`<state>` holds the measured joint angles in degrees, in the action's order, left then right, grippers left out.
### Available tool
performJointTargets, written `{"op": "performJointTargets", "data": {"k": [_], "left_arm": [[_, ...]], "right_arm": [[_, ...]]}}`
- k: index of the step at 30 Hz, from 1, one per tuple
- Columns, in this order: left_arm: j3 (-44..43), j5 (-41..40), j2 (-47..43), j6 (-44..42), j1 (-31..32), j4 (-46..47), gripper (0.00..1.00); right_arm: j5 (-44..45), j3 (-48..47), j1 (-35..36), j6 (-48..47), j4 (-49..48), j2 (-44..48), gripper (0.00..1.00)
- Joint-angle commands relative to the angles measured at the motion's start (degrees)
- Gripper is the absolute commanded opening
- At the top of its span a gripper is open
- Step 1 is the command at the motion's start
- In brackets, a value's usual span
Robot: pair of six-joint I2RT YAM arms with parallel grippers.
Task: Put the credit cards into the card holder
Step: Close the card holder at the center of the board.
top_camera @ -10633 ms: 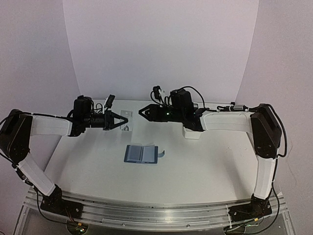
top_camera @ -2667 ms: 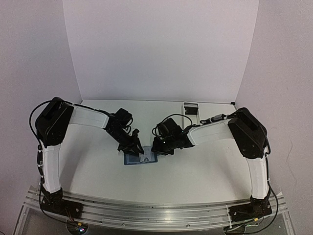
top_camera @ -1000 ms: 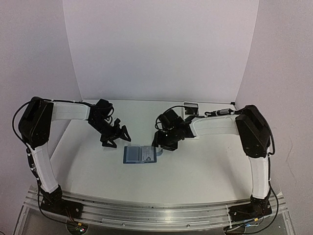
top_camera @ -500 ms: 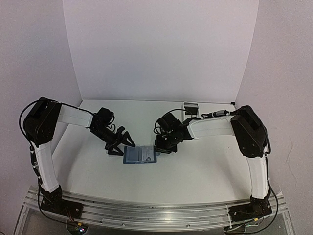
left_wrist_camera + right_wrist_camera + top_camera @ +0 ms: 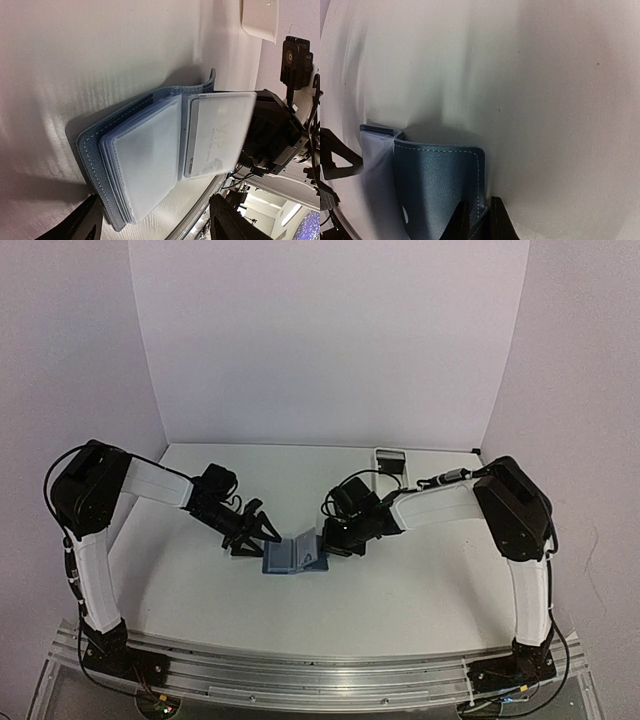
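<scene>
The dark-blue card holder (image 5: pixel 290 556) lies half open at the table's middle, its right cover raised. In the left wrist view its pale pocket pages (image 5: pixel 142 150) fan out on the left half, and a pale credit card (image 5: pixel 220 132) sits in the raised right page. My left gripper (image 5: pixel 262 533) is open at the holder's left edge, with the fingers (image 5: pixel 87 222) straddling the edge of the left half. My right gripper (image 5: pixel 479 220) is shut on the edge of the holder's blue right cover (image 5: pixel 435 180), holding it tilted up.
A long white tray (image 5: pixel 390 458) stands at the back right of the table, also visible in the left wrist view as the tray (image 5: pixel 260 20). White walls close the table on three sides.
My left gripper has moved down to the holder's left edge and opened. My right gripper has closed on the right cover and lifted it; the holder has shifted slightly right.
</scene>
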<state>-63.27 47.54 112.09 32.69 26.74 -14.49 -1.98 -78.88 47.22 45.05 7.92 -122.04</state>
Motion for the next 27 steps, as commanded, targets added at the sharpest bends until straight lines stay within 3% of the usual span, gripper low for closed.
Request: {"op": "performJointTargets", "data": {"k": [1, 5, 9, 12, 16, 27], "left_arm": [[-2.4, 5.8, 0.6, 0.1, 3.1, 6.4, 0.61], [-3.6, 6.9, 0.4, 0.8, 3.4, 7.8, 0.54], [-4.5, 1.2, 2.1, -2.8, 3.4, 1.5, 0.51], [-2.0, -1.0, 2.3, -4.1, 3.5, 2.5, 0.43], [-2.2, -2.6, 3.2, -5.7, 4.1, 2.3, 0.42], [-1.3, -6.7, 3.1, -7.5, 3.5, 0.5, 0.37]], "right_arm": [[-1.2, 2.7, 0.5, 2.0, -3.4, 1.5, 0.12], [-0.3, 4.2, 0.5, 1.9, -3.6, 3.9, 0.11], [3.0, 3.5, 1.2, 0.6, -3.1, 9.3, 0.08], [4.0, 4.2, 1.8, 1.8, -3.2, 12.0, 0.04], [3.1, 2.9, 3.9, 3.1, -3.3, 12.2, 0.01], [-0.1, -4.8, 7.7, 4.0, -3.5, 3.0, 0.18]]}}
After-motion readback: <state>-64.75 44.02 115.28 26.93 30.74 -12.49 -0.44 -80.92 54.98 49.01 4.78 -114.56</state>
